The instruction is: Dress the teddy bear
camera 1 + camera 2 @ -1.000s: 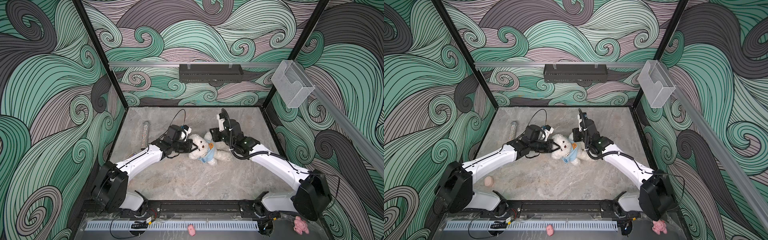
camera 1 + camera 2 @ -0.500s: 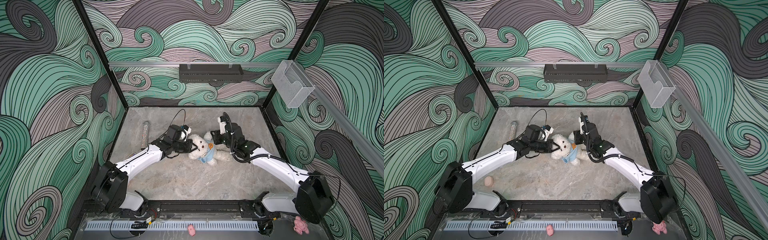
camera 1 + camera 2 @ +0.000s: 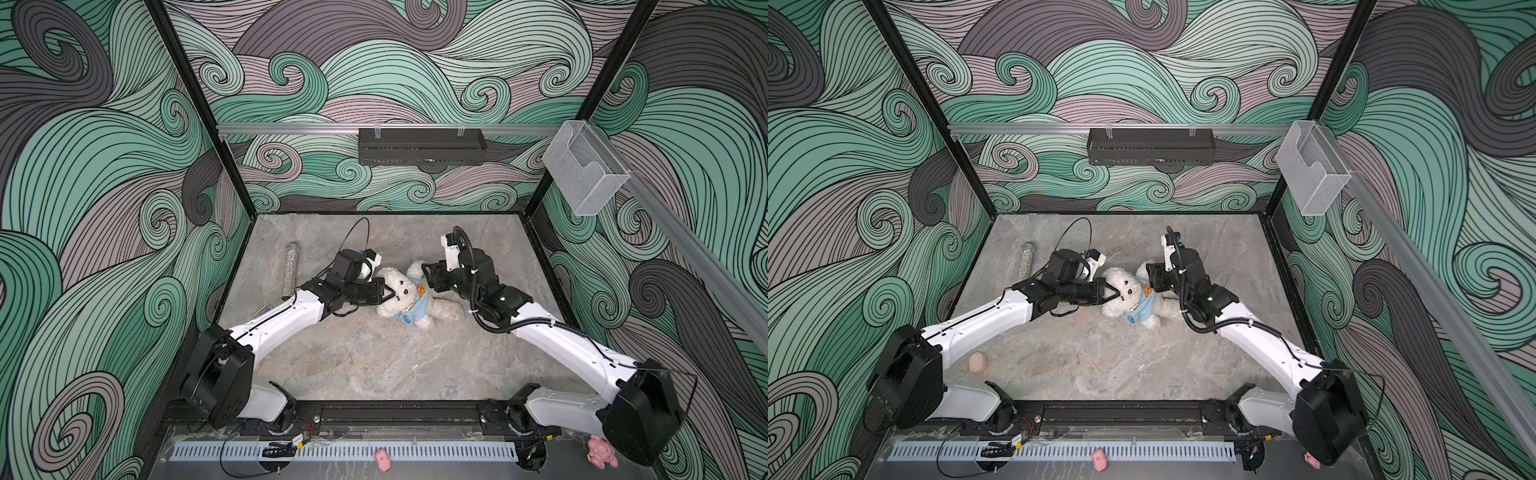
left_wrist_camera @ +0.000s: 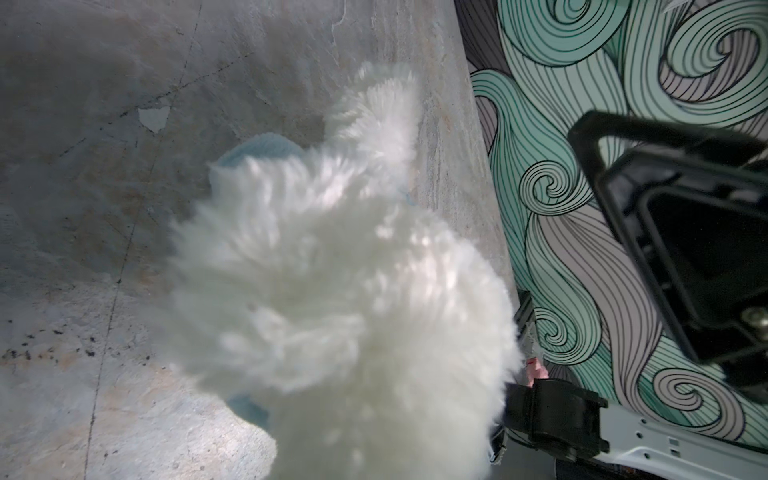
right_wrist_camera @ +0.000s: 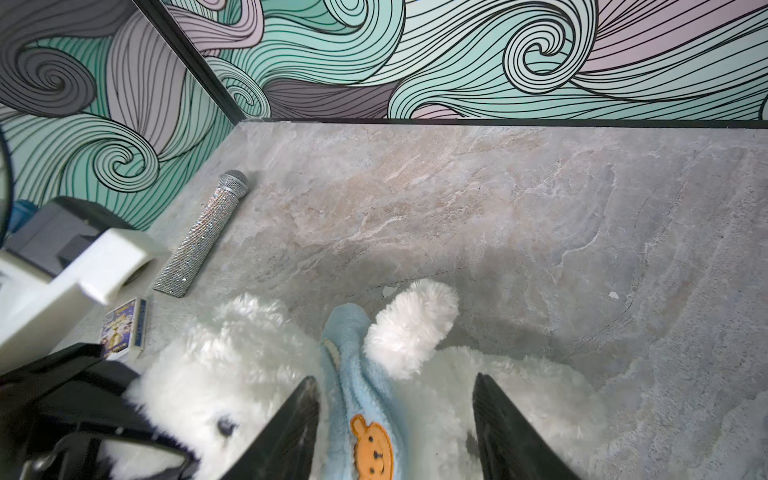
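Note:
The white teddy bear point(image 3: 398, 286) point(image 3: 1123, 287) is held up by its head over mid-table, face up, a light blue garment point(image 3: 417, 308) point(image 3: 1142, 311) with an orange bear patch point(image 5: 372, 449) bunched round its neck and chest. My left gripper point(image 3: 387, 291) point(image 3: 1112, 293) is shut on the fur at the side of the bear's head. In the left wrist view white fur point(image 4: 332, 299) hides its jaws. My right gripper point(image 3: 428, 277) point(image 5: 395, 415) stands open over the bear's shoulder. Its fingers point(image 5: 297, 428) straddle the blue garment without gripping it, and one bear arm point(image 5: 409, 328) sticks up beyond them.
A glittery silver microphone point(image 3: 291, 270) point(image 5: 203, 232) lies near the left wall, with a small printed box point(image 5: 124, 328) beside it. A peach lump point(image 3: 978, 363) sits by the left arm's base. Pink plush toys point(image 3: 383, 459) lie outside the front rail.
My right gripper has opened its jaws over the blue garment and shifted a little. The left gripper and the bear have stayed put.

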You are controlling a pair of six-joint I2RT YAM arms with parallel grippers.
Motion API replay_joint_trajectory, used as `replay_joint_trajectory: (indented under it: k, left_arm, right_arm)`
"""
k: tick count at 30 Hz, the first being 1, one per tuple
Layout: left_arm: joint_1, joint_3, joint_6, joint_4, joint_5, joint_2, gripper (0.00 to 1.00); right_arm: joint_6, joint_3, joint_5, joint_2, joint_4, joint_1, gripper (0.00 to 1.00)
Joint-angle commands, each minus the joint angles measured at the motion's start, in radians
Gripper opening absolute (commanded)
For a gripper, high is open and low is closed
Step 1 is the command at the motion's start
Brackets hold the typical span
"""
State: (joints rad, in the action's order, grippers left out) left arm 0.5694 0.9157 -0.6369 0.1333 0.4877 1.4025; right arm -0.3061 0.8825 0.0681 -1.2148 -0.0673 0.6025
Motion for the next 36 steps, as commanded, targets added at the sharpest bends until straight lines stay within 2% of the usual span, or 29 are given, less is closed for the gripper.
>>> replay_joint_trajectory:
  k: [1,3,7,9,15,20,30,34,36]
  left_arm:
    - [-0.028,-0.020,-0.069,-0.137,0.054,-0.049,0.00]
    - [-0.042,-0.040,-0.090,-0.163,0.062,-0.062,0.00]
    - [-0.050,-0.039,-0.074,-0.132,0.061,-0.063,0.00]
    - [-0.050,-0.038,-0.076,-0.131,0.070,-0.059,0.00]
    - [-0.049,-0.033,-0.072,-0.132,0.091,-0.055,0.00]
    - [-0.049,-0.018,-0.061,-0.115,0.097,-0.046,0.00]
    - [-0.050,-0.015,-0.040,-0.113,0.111,-0.042,0.00]
    - [-0.065,-0.067,-0.097,-0.178,0.131,-0.080,0.00]
    - [-0.100,-0.125,-0.170,-0.294,0.184,-0.098,0.00]
  right_arm:
    - [0.030,-0.048,-0.046,0.090,-0.025,0.004,0.71]
    - [0.047,-0.057,-0.065,0.124,-0.060,0.005,0.79]
    - [0.078,-0.066,-0.100,0.151,-0.072,0.005,0.85]
    - [0.067,-0.072,-0.111,0.159,-0.045,0.006,0.99]
    - [0.065,-0.049,-0.149,0.150,-0.021,0.006,0.99]
    - [0.044,-0.010,-0.088,0.135,-0.047,0.006,0.99]
    - [0.062,0.023,-0.070,0.074,-0.065,0.026,0.99]
    - [0.058,0.002,-0.038,0.098,-0.100,0.031,0.99]
    - [0.043,-0.008,0.002,0.133,-0.158,0.031,0.99]
